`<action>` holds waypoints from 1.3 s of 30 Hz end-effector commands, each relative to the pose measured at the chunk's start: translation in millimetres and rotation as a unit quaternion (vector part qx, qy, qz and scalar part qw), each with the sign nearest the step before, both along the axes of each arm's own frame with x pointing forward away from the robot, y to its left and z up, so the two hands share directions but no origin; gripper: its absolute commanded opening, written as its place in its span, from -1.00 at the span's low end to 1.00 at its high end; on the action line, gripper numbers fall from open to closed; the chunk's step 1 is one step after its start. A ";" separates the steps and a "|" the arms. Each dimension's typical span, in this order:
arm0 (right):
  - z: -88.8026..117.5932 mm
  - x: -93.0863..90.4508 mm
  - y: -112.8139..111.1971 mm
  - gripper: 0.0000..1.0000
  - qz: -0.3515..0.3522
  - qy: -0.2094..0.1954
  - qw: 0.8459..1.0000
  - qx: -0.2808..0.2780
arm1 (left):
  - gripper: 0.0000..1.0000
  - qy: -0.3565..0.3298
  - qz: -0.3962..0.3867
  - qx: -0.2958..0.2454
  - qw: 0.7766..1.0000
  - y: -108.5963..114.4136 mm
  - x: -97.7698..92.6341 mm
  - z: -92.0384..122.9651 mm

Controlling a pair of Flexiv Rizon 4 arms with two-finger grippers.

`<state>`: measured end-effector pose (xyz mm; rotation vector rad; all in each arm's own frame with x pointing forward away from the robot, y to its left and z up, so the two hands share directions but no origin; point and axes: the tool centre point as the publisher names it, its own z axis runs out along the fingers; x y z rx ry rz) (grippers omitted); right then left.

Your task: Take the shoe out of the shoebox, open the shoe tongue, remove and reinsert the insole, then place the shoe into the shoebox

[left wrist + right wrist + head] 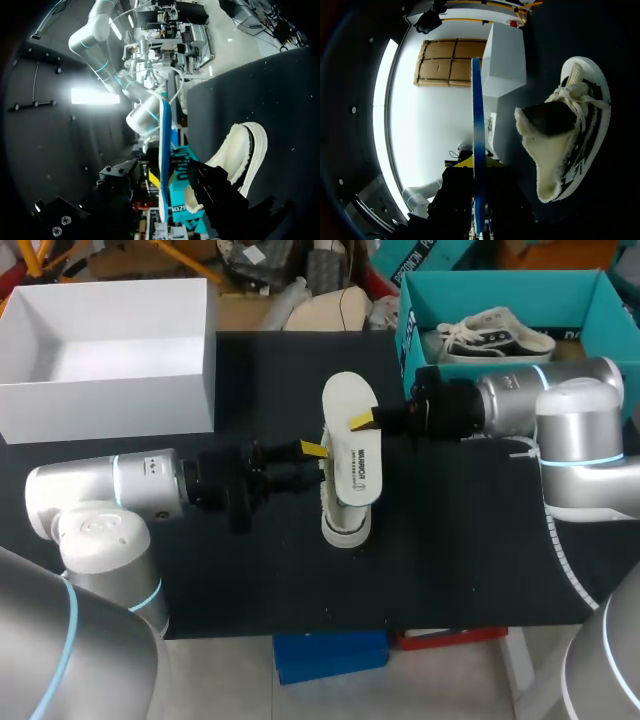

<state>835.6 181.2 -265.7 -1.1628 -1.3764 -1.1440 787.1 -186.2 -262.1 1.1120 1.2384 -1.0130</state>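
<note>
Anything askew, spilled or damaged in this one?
Nothing stands out. The insole is out of the shoe, held over it in the right gripper, which fits the task. A second shoe sits in the teal shoebox.

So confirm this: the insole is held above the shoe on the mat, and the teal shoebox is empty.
Not empty: the head view shows a second shoe in the teal shoebox. The insole is indeed held above the shoe on the mat.

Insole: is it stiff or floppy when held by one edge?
Probably fairly stiff: the insole, held by the right gripper, shows edge-on as a straight line. It looks thin, so likely light, and may flex when pushed into the shoe.
</note>
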 end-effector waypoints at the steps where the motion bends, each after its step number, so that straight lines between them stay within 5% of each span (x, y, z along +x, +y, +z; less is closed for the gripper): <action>1: 0.1 -0.2 0.7 -1.00 -0.001 0.000 1.000 -0.001 | -0.20 -0.004 -0.003 0.005 1.000 -25.3 15.3 -0.1; 22: 0.1 -0.2 0.7 -1.00 -0.001 0.000 1.000 -0.001 | -0.41 -0.028 0.011 0.014 0.999 -57.0 40.0 -0.6; 25: 0.1 -0.2 0.7 -1.00 -0.001 0.000 1.000 -0.001 | -0.55 -0.028 0.012 0.015 0.999 -58.0 42.0 -1.2; 29: 0.1 -0.2 0.7 -1.00 -0.001 0.000 1.000 -0.001 | -1.00 -0.027 0.016 0.016 0.999 -57.8 43.9 -3.4; 36: 0.1 -0.2 0.7 -1.00 -0.001 0.000 1.000 -0.001 | -1.00 -0.031 0.019 0.016 0.999 -56.7 44.5 -3.5; 38: 2.1 -1.1 -6.1 1.00 -0.015 -0.009 1.000 0.023 | -1.00 -0.029 0.023 0.023 0.999 -55.1 42.8 -2.7; 39: 2.9 -1.8 -8.9 1.00 -0.023 -0.014 0.999 0.020 | -1.00 -0.029 0.025 0.028 0.999 -54.3 41.9 -2.3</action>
